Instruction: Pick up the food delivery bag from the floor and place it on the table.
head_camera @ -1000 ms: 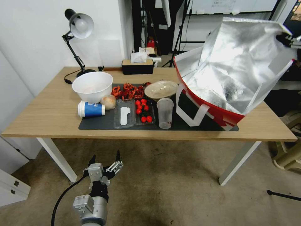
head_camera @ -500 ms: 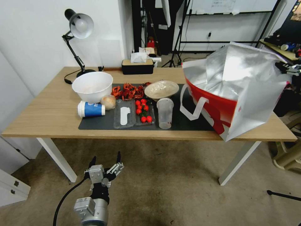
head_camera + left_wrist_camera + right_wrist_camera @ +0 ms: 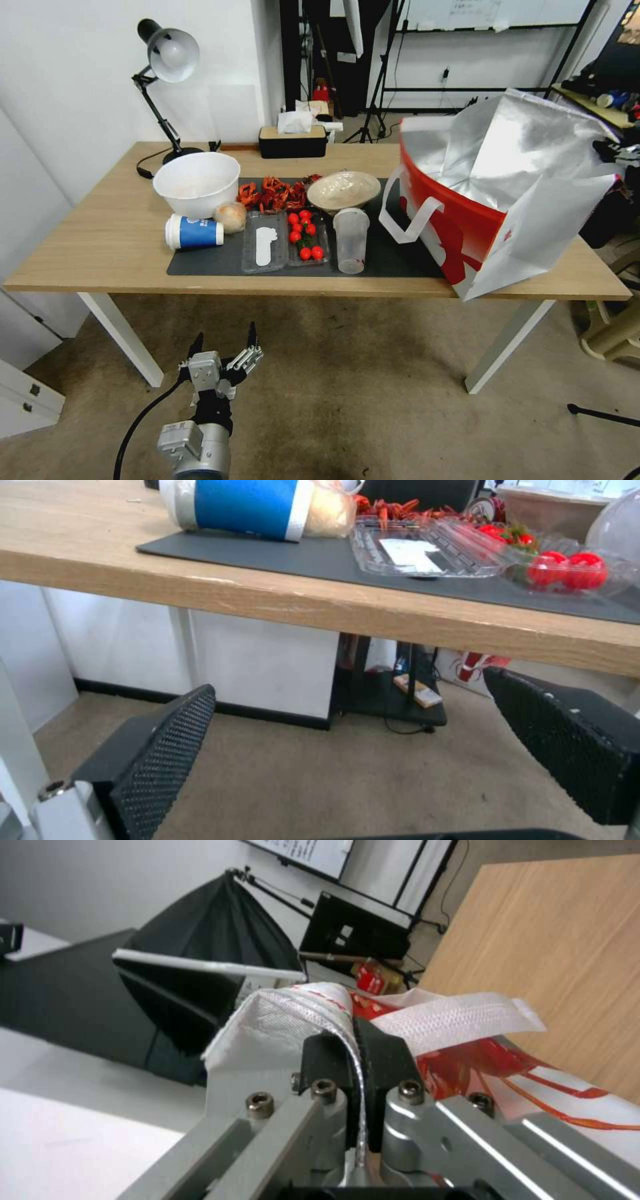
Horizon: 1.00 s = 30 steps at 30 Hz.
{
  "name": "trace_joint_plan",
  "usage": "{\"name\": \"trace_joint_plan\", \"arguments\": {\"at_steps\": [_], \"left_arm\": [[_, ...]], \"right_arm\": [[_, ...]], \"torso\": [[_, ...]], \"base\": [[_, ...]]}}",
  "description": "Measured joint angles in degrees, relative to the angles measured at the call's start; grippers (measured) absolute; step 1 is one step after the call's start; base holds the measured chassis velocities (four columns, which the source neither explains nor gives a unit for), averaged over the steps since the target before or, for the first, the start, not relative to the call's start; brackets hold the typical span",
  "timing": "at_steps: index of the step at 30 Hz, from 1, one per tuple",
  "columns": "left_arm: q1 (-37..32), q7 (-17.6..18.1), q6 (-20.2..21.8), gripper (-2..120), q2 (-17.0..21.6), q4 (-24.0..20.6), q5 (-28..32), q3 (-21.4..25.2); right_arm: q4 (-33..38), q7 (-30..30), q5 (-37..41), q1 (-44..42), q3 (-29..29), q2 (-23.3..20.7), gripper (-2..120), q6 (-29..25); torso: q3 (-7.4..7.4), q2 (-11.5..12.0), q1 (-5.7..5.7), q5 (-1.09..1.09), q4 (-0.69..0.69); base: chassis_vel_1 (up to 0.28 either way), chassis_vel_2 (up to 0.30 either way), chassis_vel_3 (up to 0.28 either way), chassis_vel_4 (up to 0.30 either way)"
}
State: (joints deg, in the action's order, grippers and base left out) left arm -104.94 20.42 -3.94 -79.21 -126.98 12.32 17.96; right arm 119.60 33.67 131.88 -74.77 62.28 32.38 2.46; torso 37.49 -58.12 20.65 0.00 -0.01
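Note:
The food delivery bag [image 3: 493,193], red and white outside with silver foil lining, stands open on the right end of the table [image 3: 100,247], one corner at the front edge. A white strap handle [image 3: 407,223] hangs on the side facing the mat. At the bag's far right rim, my right gripper [image 3: 617,155] holds on. In the right wrist view it [image 3: 357,1050] is shut on the bag's [image 3: 460,1017] foil edge. My left gripper [image 3: 223,350] hangs open low over the floor [image 3: 347,400], before the table; its [image 3: 360,750] fingers are spread with nothing between them.
On the dark grey mat [image 3: 213,263] stand a white bowl [image 3: 197,181], a blue cup on its side [image 3: 193,232], clear trays with red tomatoes [image 3: 303,235], a plastic cup [image 3: 351,240] and a beige bowl [image 3: 343,189]. A desk lamp [image 3: 167,57] and tissue box [image 3: 293,137] stand behind.
The bag has come down from a tilted, raised pose onto the tabletop. The right gripper has dropped with it. The left arm has stayed put.

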Motion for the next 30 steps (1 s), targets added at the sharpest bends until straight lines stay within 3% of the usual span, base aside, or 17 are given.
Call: {"name": "trace_joint_plan", "arguments": {"at_steps": [19,30], "left_arm": [[0.2,-0.1,-0.2,100,-0.2,0.9,-0.1,0.2],[0.1,-0.1,-0.4,100,-0.4,1.2,-0.3,0.1]], "right_arm": [[-3.7,3.0,-5.8,12.1,-9.9,5.3,0,-3.8],[-4.9,3.7,-8.3,14.8,-14.3,6.8,0,-3.8]], "torso": [[0.00,0.0,0.00,0.00,0.01],[0.00,0.0,0.00,0.00,0.01]], "base": [[0.000,0.000,0.000,0.000],[0.000,0.000,0.000,0.000]]}}
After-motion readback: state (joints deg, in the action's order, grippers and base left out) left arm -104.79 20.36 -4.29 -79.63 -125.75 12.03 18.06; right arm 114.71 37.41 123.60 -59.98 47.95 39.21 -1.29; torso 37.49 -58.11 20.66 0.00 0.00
